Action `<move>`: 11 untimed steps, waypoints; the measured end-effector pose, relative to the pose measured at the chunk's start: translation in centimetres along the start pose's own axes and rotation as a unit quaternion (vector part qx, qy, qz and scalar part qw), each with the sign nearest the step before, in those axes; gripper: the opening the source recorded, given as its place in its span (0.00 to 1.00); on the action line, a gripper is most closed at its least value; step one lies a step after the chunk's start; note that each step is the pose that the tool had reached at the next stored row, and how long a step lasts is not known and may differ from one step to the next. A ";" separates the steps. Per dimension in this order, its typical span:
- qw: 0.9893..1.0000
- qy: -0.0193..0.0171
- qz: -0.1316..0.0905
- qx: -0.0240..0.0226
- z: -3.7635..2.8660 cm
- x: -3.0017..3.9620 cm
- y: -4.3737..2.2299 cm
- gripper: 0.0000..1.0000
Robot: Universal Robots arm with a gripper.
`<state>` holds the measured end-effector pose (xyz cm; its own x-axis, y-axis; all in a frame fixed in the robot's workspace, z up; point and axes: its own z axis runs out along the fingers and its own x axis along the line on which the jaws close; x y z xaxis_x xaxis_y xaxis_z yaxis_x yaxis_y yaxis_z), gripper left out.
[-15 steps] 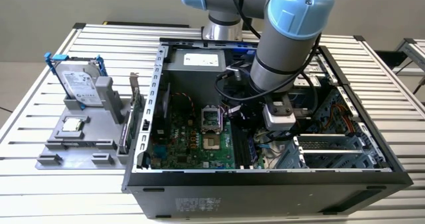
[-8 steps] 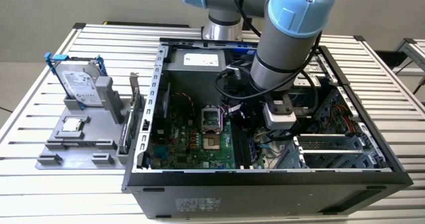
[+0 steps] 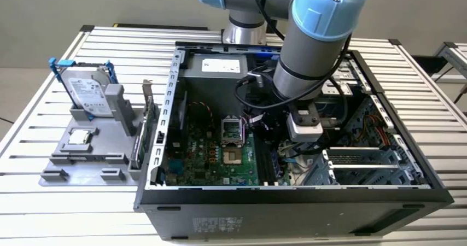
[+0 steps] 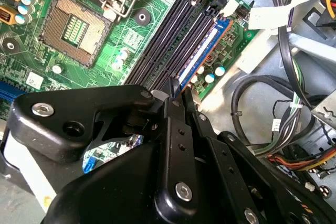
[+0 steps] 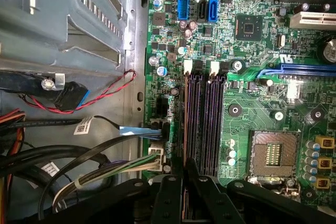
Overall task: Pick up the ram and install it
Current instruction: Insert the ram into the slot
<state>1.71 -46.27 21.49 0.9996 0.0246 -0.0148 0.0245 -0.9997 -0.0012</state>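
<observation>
Ram (image 4: pixel 202 51) held above slot, near end hidden by end effector (image 4: pixel 176 90).

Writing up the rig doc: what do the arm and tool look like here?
Arm: grey cylindrical links, light blue joint caps, black cables looped beside the wrist, a white block below it. Tool: matte black, angular linkage plates fixed with silver hex bolts, narrowing to slim black fingers, as both wrist views show.
</observation>
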 end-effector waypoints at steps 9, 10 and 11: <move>1.000 0.000 0.006 0.000 0.06 -0.09 0.00 0.00; 1.000 0.000 0.007 0.000 0.07 -0.09 0.00 0.00; 1.000 0.000 0.008 0.000 0.10 -0.09 0.00 0.00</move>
<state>1.62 -46.27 21.39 0.9999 0.0089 -0.0148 0.0089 -1.0000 -0.0011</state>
